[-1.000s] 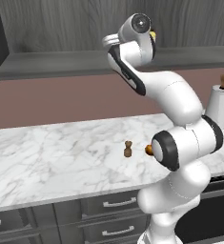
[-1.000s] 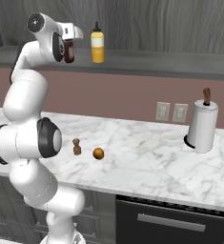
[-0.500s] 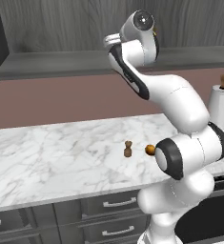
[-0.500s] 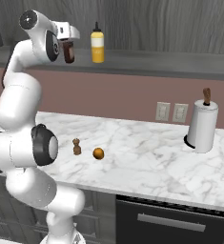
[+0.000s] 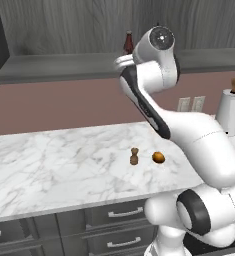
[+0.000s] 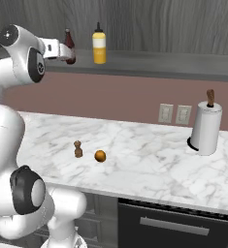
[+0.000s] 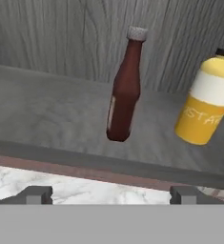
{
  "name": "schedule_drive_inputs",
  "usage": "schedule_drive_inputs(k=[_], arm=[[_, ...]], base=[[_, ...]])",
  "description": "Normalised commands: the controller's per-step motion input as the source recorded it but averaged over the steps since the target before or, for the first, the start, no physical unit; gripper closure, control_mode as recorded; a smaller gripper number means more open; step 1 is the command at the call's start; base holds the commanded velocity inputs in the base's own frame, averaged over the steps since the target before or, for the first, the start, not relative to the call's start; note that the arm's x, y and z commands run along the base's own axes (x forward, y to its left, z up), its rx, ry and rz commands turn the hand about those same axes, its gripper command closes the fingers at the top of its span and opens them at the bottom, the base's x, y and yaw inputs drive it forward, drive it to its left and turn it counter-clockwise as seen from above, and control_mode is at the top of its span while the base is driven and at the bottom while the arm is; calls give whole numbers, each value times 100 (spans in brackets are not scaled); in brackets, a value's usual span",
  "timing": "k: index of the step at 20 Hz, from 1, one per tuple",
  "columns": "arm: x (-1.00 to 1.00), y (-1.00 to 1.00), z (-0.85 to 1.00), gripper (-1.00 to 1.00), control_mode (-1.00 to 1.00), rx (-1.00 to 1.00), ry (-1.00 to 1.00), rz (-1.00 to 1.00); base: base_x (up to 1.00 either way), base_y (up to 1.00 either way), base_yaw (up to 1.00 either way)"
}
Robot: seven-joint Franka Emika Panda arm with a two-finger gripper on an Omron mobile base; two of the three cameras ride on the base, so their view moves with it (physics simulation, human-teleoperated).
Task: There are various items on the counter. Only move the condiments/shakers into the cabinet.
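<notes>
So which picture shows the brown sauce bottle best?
The hand view: the sauce bottle stands whole and close on the shelf. The right base view shows it small beside the gripper; the left base view shows its top above the arm.

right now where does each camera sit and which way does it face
Left base view: behind the arm's left, facing the counter; arm rises at lower right.
Right base view: behind its right, facing the same counter; arm at lower left.
Hand view: on the hand, facing the shelf; gripper tips at bottom.
All share the sauce bottle.
</notes>
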Motion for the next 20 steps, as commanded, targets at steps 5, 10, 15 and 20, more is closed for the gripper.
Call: schedule_drive_inputs(k=[5,10,15,20], arm=[[-100,0,-72,-100,-100,-5,23,0],[-92,0,-81,-100,-100,-3,32,0],[-33,0,-93,-100,-100,-6,46,0],[6,0,-53,-100,-100,-7,17,0]], base=[[0,0,0],[0,0,0],[0,0,0],[0,0,0]])
